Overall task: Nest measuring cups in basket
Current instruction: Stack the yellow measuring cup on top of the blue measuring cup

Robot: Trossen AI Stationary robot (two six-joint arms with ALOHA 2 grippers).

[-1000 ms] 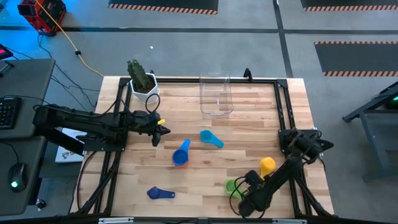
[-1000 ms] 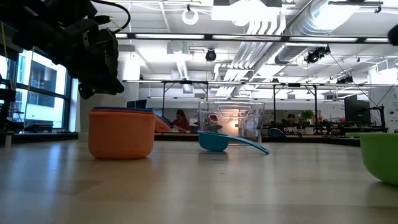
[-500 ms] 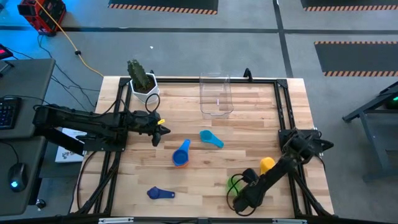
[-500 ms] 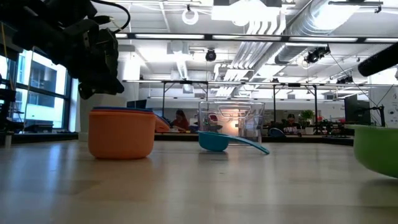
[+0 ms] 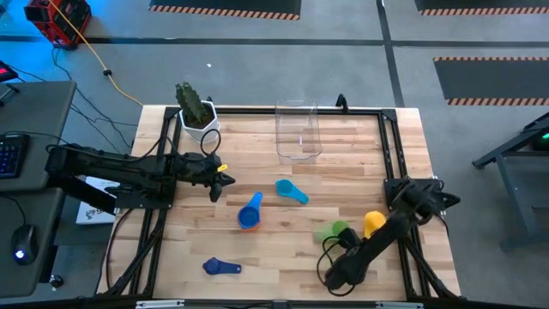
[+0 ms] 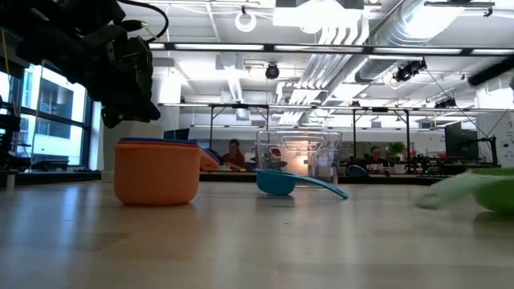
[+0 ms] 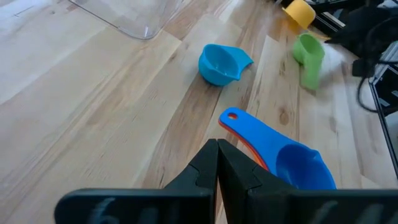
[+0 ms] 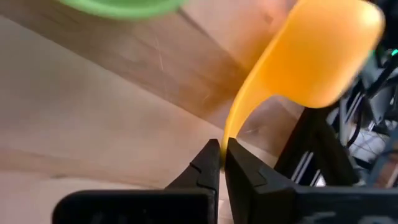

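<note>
My right gripper (image 8: pixel 222 152) is shut on the yellow measuring cup (image 8: pixel 320 50), near the table's right near corner (image 5: pixel 362 238). A green cup (image 5: pixel 331 232) lies just left of it and shows blurred. My left gripper (image 5: pixel 225 180) hangs shut above the table's left half and holds nothing. Close to it a blue cup sits nested in an orange cup (image 5: pixel 249 213). A light blue cup (image 5: pixel 292 190) lies at mid-table and a dark blue cup (image 5: pixel 221 267) near the front edge. The clear basket (image 5: pixel 298 130) stands at the far edge. My right gripper pinches the yellow cup's flat handle (image 8: pixel 233 124) near its free end, between the two fingertips. The fingers lie along the handle, and the bowl (image 8: pixel 323 50) stands beyond them toward the table's right edge. Whether the bowl is clear of the table I cannot tell.
A white pot with a green cactus (image 5: pixel 199 116) stands at the far left corner. A black frame (image 5: pixel 390 146) runs along the table's edges. Bare wood lies between the basket and the cups at mid-table.
The green cup has slid from beside my right arm toward the far edge and shows blurred now. The yellow cup has shifted slightly toward the right. My right arm has moved a little near the front edge. My left arm has kept still.
</note>
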